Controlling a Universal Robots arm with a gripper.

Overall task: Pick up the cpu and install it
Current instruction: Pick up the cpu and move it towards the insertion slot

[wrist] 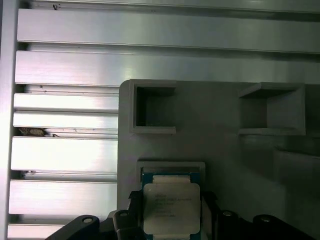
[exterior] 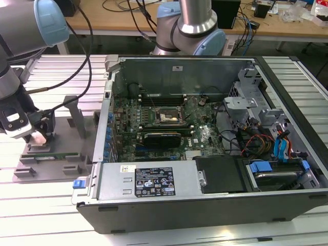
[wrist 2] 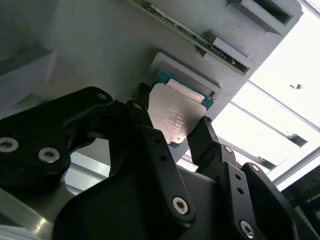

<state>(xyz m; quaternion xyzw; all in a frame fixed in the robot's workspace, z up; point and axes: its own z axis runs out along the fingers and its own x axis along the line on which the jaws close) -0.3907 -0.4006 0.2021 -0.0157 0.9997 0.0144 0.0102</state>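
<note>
Closed the jaws to chip width in both wrist views, with a finger (wrist 2: 150, 132) tight against each of two opposite edges of the cpu (wrist 2: 176, 111) (wrist: 171, 199). Found the cpu lying flat, metal top up, in a shallow recess of the grey fixture (wrist: 220, 150) (exterior: 51, 165). Rested on the slatted metal surface (exterior: 46, 205), just to the exterior view's left of the open computer case (exterior: 205, 192), well apart from the motherboard socket (exterior: 168, 117).

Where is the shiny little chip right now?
In both wrist views the chip lies in a pocket of the grey tray, right at the gripper; that tray is at the exterior view's left, beside the computer case.
</note>
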